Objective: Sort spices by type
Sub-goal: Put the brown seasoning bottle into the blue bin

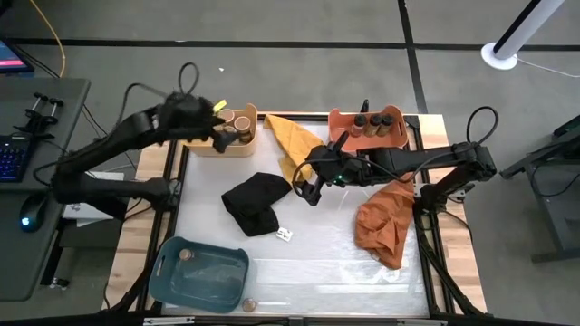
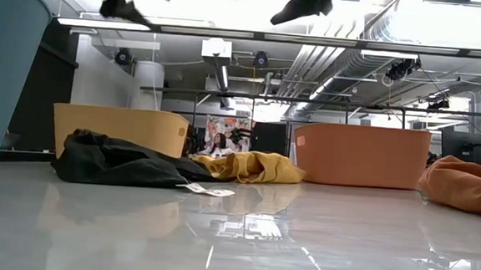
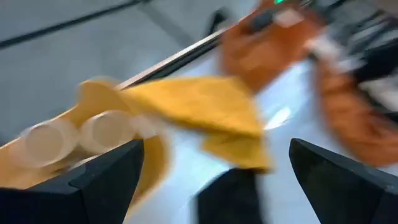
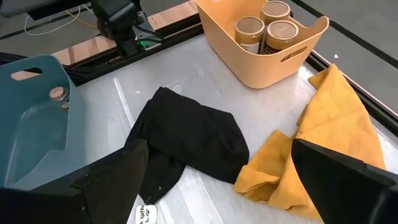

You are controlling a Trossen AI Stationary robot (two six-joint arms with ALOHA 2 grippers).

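Spice jars (image 4: 264, 28) with tan tops stand upright in the yellow bin (image 4: 264, 65) at the rear left of the bench (image 1: 317, 272); three dark-topped jars (image 1: 373, 120) stand in the orange bin (image 1: 367, 134) at the rear right. One jar (image 1: 185, 255) sits in the blue bin (image 1: 201, 276) at the front, and another jar (image 1: 249, 306) stands on the bench just beside that bin.

Left hand (image 1: 220, 136) hangs over the yellow bin, jaws wide, holding nothing. Right hand (image 1: 308, 186) hovers between the black cloth (image 1: 256, 204) and the yellow cloth (image 1: 292, 145), jaws wide, empty. An orange cloth (image 1: 385, 222) lies at the right.

Handling, judged: the jars look rigid, light and smooth-walled, so likely slippery. Grip across the cylinder wall below the top, keeping the jar upright. Jars packed touching in a bin leave little finger room; approach from above.
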